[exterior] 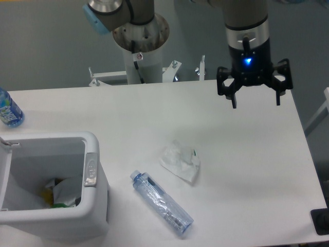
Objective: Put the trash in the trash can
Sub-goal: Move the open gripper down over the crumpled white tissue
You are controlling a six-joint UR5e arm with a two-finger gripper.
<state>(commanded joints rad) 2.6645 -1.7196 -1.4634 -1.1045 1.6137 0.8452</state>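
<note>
A crumpled white wrapper [180, 161] lies on the white table near its middle. Just below and left of it a long clear crinkled bottle [161, 203] with a bluish cap lies on its side, running diagonally. The trash can [91, 170], a white bin with a grey oval button on its rim, stands at the lower left with some rubbish inside. My gripper [256, 104] hangs open above the far right part of the table, well away from both pieces, with nothing between its fingers.
A small bottle with a blue-green label [8, 109] stands at the far left edge. The arm's base column [140, 41] rises behind the table's back edge. A dark object [321, 221] sits at the lower right corner.
</note>
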